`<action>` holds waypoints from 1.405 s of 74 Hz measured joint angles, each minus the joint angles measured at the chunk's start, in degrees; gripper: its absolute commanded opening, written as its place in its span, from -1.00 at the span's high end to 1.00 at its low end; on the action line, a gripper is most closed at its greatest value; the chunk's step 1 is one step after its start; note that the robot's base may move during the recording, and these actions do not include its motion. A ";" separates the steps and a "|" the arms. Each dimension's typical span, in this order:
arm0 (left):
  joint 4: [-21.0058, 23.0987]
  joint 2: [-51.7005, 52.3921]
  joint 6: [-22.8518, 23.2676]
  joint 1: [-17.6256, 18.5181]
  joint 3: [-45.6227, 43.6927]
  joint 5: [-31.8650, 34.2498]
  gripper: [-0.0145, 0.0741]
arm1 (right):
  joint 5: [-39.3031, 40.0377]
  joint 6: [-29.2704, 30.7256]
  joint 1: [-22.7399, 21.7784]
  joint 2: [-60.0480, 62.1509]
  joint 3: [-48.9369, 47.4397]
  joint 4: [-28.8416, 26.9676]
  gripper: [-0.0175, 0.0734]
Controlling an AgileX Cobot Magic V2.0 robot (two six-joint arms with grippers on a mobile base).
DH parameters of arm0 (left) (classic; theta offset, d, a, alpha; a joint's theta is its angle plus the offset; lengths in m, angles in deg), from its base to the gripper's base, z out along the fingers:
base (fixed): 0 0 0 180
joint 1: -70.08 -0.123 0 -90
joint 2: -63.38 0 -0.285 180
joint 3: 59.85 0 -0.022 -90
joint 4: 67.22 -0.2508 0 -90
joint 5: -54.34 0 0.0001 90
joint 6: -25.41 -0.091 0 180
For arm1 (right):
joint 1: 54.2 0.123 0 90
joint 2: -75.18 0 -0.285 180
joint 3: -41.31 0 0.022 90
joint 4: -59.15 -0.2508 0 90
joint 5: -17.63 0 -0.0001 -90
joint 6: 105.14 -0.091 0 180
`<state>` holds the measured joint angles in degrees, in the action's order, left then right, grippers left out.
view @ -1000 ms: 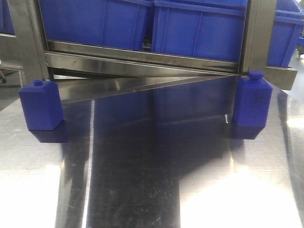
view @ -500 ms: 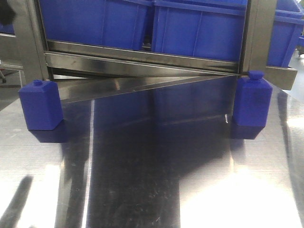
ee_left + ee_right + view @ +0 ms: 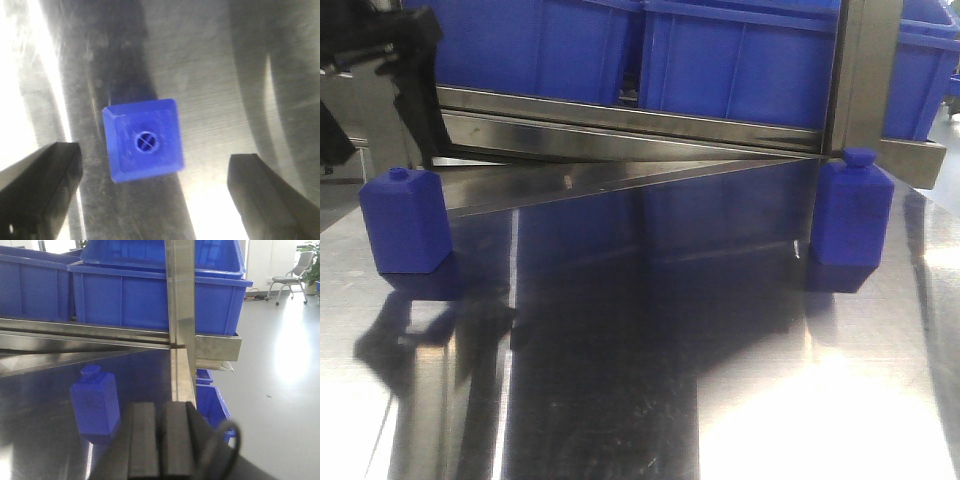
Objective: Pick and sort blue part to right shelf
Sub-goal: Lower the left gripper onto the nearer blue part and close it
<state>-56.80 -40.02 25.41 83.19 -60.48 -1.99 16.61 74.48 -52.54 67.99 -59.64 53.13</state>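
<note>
Under left wrist, left claw (image 3: 155,154) spread over blue part (image 3: 144,145), right claw (image 3: 160,440) pressed together.

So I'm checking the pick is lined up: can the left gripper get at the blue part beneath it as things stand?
Probably yes. In the left wrist view the blue part stands upright on the steel table, roughly between the fingers of the open left gripper, with nothing over or beside it.

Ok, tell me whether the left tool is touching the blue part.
Apart. Left wrist view shows bare table between the blue part and both left tool fingers.
</note>
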 measured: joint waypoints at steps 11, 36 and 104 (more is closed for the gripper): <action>-0.10 -2.93 0.30 0.00 0.00 1.45 -0.77 | 0.00 0.00 0.00 0.00 0.00 0.00 0.49; -0.10 -7.31 0.52 0.00 -0.14 3.42 -0.77 | 0.00 0.00 0.00 0.00 0.00 0.00 0.49; 1.63 -9.52 0.63 0.00 -2.69 -1.97 -0.07 | 0.00 0.00 0.00 0.00 0.00 0.00 0.49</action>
<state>-55.17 -49.55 26.04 83.19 -63.17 -3.96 16.61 74.48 -52.54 67.99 -59.64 53.13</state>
